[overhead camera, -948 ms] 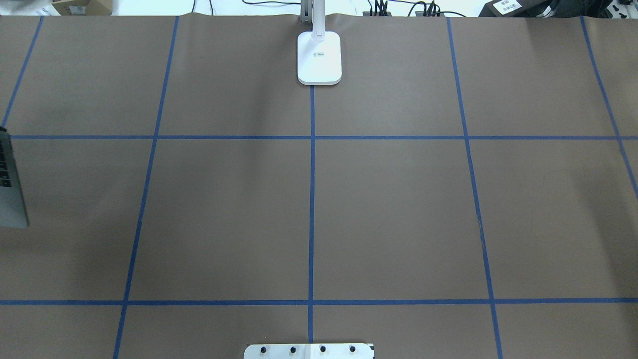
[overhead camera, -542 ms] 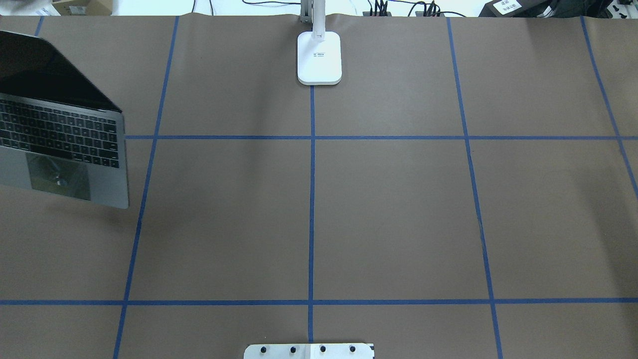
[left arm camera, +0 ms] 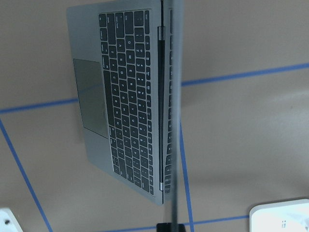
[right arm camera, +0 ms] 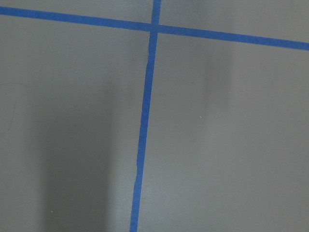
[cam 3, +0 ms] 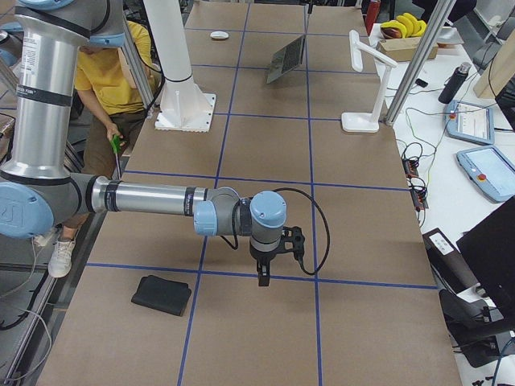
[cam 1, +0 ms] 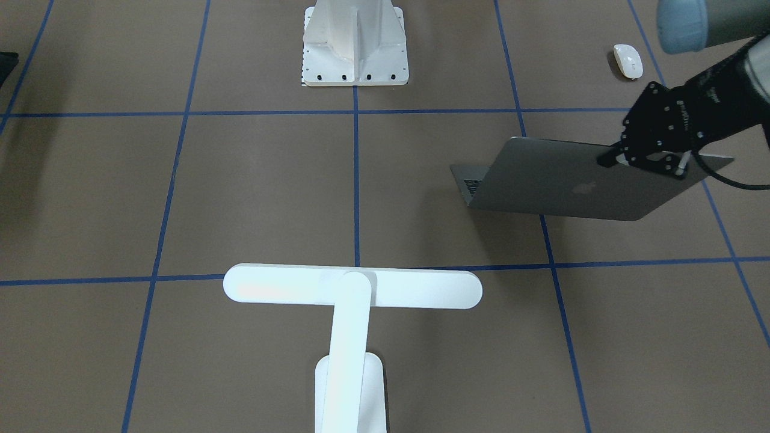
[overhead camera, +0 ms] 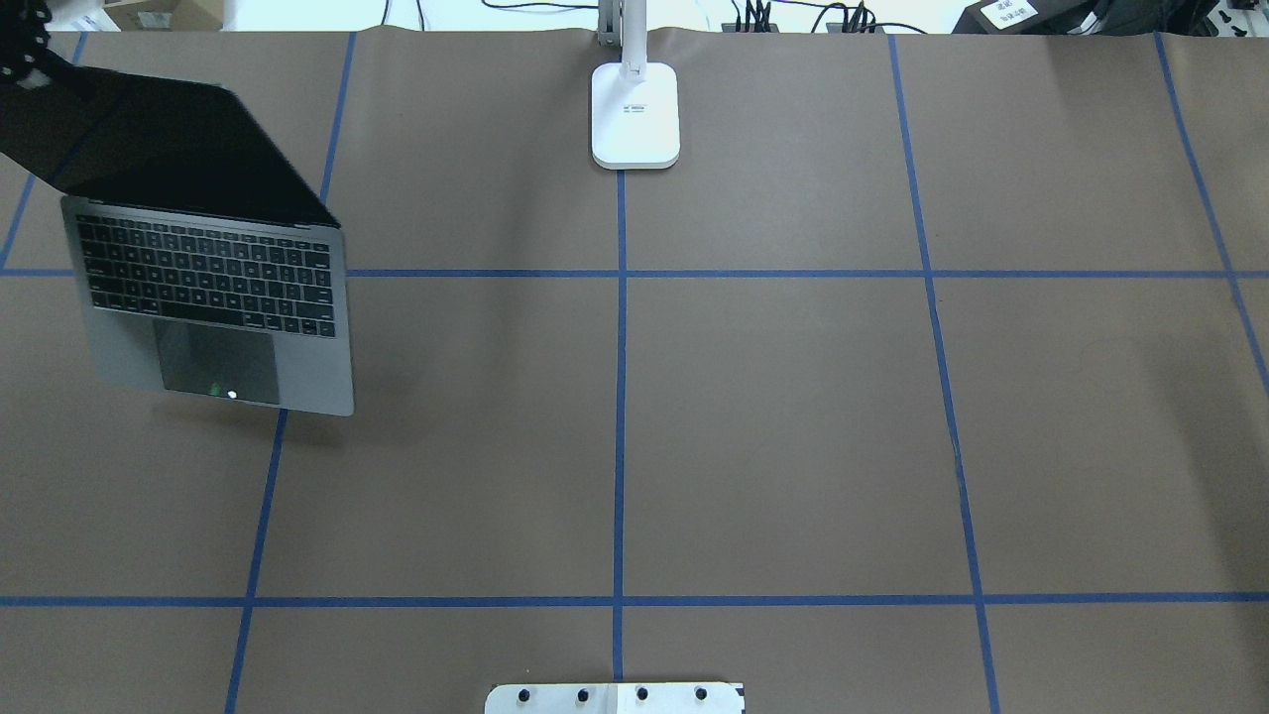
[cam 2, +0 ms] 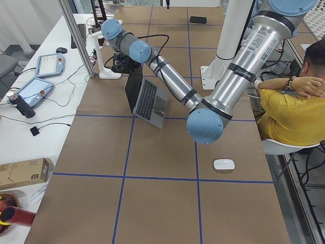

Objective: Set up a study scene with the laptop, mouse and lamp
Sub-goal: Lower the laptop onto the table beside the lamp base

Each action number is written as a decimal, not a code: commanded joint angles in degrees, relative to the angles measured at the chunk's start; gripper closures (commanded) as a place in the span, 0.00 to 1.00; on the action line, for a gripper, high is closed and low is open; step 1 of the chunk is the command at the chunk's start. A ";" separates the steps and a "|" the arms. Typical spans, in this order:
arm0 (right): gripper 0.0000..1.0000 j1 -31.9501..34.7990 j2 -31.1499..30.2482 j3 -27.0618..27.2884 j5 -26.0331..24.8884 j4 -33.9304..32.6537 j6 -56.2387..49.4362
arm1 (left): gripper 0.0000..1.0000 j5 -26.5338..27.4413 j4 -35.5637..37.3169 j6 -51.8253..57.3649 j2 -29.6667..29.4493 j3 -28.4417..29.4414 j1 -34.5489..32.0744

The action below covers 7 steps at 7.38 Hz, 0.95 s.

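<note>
1. Since the earlier overhead views, the laptop has travelled in from the table's left edge. It now shows in the left part of the grid, its lid cut off by the picture's left edge.
2. The left gripper is clamped on the top edge of the laptop's open lid. In the left wrist view the lid runs edge-on down the middle of the picture.
3. The laptop is open, with its keyboard and trackpad facing up and its dark screen towards the far side of the table. It sits skewed to the blue tape lines and casts a shadow on the brown paper below. It seems to be lifted, though I cannot be sure.
4. The mouse lies on the paper on the robot's left, nearer the robot than the laptop and well apart from it.
5. The lamp stands upright at the middle of the far edge, with its bar head reaching in over the table.
6. The right gripper points down above the paper at the table's right end, near a black mouse pad. I cannot tell whether its fingers are apart or together.
7. A white pedestal stands at the middle of the robot's edge.
</note>
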 commanded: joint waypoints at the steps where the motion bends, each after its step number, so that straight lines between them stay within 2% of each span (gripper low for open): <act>1: 0.00 0.00 0.00 0.00 0.00 -0.07 0.10 | 1.00 5.09 -1.03 -9.83 -6.12 2.49 6.73; 3: 0.00 0.00 0.00 0.00 -0.09 -0.07 0.19 | 1.00 9.49 -2.34 -13.10 -10.52 7.40 11.39; 5: 0.00 0.00 0.00 -0.18 -0.09 -0.07 0.19 | 1.00 10.65 -13.28 -19.58 -11.42 14.17 12.73; 7: 0.00 0.00 0.00 -0.18 -0.09 -0.07 0.19 | 1.00 10.65 -16.76 -21.11 -13.08 19.19 13.00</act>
